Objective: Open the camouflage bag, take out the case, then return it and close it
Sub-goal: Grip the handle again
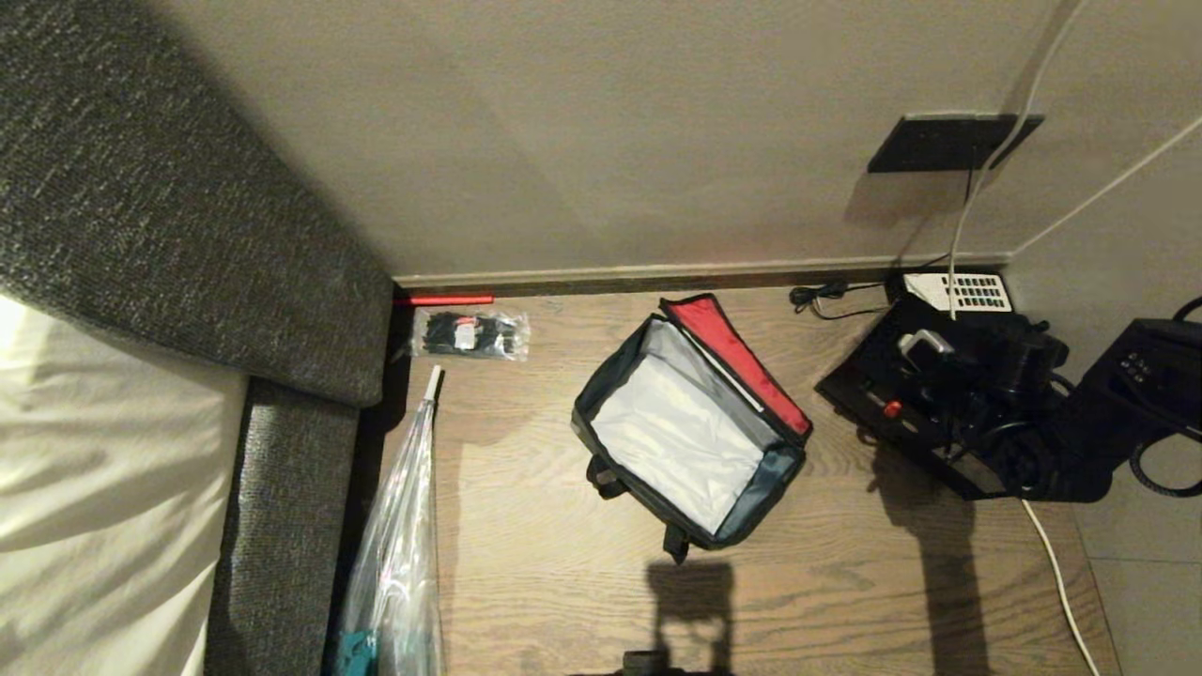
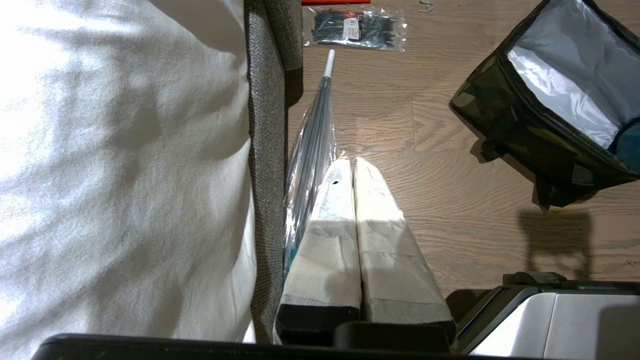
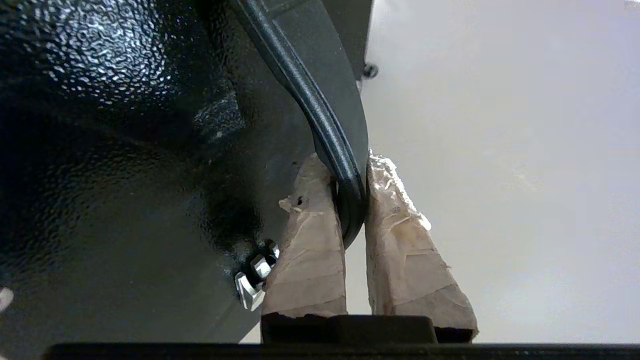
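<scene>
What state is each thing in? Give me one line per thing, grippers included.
bag: open, lid folded back, red lining showing, nothing inside.
case: out of the bag, to its right, gripped by its handle.
right gripper: shut on the case's handle.
left gripper: shut, empty, over the floor.
packet of cable ties: lying flat near the wall.

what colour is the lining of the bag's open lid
Red, on the camouflage bag's raised lid; clearest in the head view.

Wood-plank floor (image 1: 563,582), beige wall (image 1: 582,131), dark baseboard (image 1: 657,280), grey upholstered sofa (image 1: 141,197), white cushion (image 1: 84,451)
</scene>
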### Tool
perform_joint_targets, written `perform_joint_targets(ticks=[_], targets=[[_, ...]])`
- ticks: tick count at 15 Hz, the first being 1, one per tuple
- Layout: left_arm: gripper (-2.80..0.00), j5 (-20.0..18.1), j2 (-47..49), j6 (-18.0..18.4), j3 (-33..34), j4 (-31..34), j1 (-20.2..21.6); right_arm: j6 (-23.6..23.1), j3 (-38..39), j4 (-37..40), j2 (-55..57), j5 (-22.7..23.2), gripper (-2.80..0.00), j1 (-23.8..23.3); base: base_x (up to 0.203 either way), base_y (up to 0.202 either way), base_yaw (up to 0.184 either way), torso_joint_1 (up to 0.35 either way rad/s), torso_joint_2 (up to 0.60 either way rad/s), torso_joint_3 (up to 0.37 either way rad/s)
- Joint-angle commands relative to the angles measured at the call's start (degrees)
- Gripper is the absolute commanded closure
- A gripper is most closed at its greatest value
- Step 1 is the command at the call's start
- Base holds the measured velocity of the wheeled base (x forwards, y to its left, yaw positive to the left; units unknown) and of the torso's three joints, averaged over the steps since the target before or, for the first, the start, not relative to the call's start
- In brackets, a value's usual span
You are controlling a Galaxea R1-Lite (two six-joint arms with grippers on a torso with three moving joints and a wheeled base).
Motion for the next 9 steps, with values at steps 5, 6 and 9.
perform_joint_targets(ticks=[5,6,9], targets=[[0.0,-0.01,0.0,0.05,0.01,0.0,0.0,-1.8,1.03,0.16,3.3,-0.06,-2.8,-0.39,0.0,0.0,0.0,0.0,0.0,0.0],[0.0,-0.01,0.0,0.03,0.01,0.0,0.02,-1.4,2.04,0.48,3.66,-0.05,-2.8,-0.39,0.0,0.0,0.0,0.0,0.0,0.0],[0.0,-0.01,0.0,0.03,0.01,0.0,0.09,-0.97,3.77,0.49,3.06,3.43,-2.8,-0.38,0.0,0.0,0.0,0.0,0.0,0.0]])
